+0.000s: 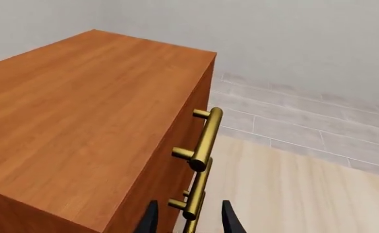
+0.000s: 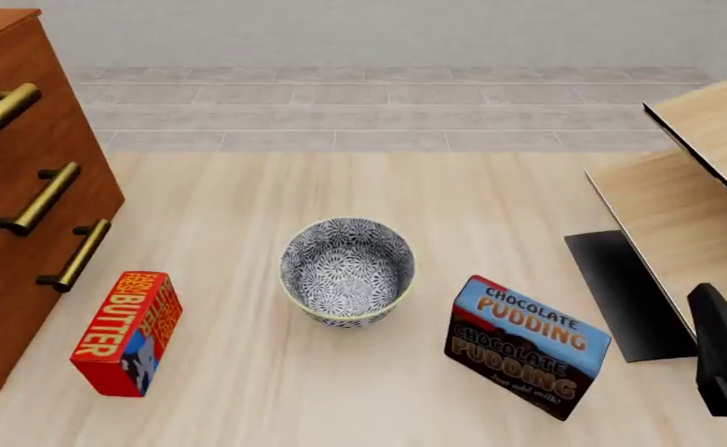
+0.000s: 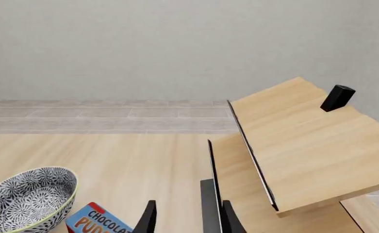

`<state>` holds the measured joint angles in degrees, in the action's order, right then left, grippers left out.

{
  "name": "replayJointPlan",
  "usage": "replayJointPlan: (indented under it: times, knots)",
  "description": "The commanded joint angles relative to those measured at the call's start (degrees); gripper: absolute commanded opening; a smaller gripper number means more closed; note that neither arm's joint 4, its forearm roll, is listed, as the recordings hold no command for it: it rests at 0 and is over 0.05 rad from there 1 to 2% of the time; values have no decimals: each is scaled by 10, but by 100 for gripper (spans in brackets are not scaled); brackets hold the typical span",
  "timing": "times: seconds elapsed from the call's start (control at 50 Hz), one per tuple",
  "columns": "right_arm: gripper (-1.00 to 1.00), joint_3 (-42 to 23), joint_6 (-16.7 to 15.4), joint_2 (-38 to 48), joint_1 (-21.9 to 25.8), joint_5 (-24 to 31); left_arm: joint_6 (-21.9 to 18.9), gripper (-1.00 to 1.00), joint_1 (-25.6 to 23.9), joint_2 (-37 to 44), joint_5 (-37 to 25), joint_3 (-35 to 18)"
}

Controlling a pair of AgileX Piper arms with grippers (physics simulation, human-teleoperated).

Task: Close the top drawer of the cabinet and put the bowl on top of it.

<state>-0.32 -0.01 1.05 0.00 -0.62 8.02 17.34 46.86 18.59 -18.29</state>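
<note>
patterned white-and-blue round bowl (image 2: 347, 270) awaited mid-tabletop
judged rigid, slippery, fragile; best pinched at the rim; both tools seen released.

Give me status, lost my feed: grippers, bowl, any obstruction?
Both grippers open, empty. Left gripper by cabinet handles. Bowl on table, untouched, between butter box and pudding box.

Bowl (image 2: 347, 271) flanked by butter box (image 2: 126, 332), pudding box (image 2: 527, 345); open above.
</note>
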Motion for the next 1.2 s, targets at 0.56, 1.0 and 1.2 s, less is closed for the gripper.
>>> replayJointPlan:
  times: [0.56,1.0,1.2]
  knots:
    - [100,0,0,-3,0,2,-20,100,-144,-122,-188,-38]
    - [100,0,0,-3,0,2,-16,100,-250,-73,-270,-92]
    - [100,0,0,-3,0,2,-7,100,-300,-31,-318,-138]
